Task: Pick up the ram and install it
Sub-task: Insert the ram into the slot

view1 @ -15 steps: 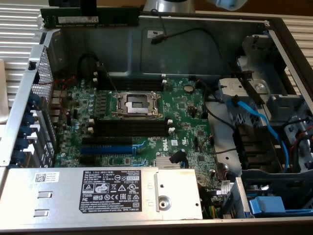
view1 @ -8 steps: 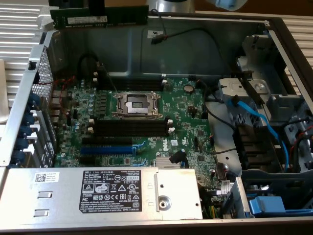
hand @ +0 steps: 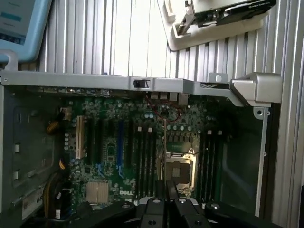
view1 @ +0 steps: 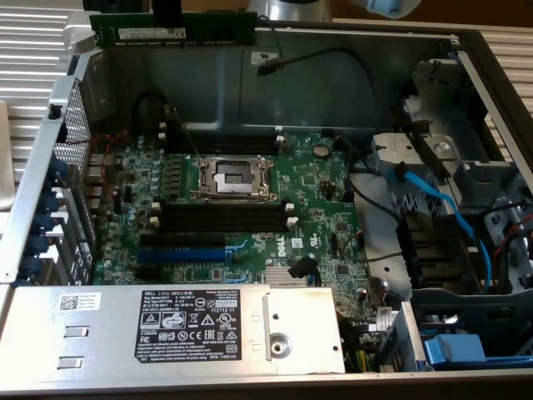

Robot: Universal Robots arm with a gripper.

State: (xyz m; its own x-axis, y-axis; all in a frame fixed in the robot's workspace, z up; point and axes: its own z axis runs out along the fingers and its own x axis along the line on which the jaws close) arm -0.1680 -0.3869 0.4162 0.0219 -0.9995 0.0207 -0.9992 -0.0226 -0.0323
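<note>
Pick-up's done. My gripper [view1: 166, 17] is clenched on the ram [view1: 212, 32], pinching its top edge near mid-length. The stick hangs level, high over the inside of the open computer case [view1: 50, 158] and well apart from the board below.

Installing is all left to do. The black memory slots [view1: 223, 218] just in front of the CPU socket [view1: 231, 175] sit bare, with white clips at their ends. The pair behind the socket looks bare too. From the wrist, the gripper [hand: 166, 204] looks down on the motherboard [hand: 109, 142], with the slots running lengthwise away from it.

The case lies on its side, lid off, on a ribbed metal bench [view1: 25, 58]. Its power supply [view1: 166, 329] is nearest the exterior camera. Beyond the case on that bench, the wrist view picks up a white tray [hand: 176, 43] holding what I take for an expansion card. Of the room itself I can tell nothing.
</note>
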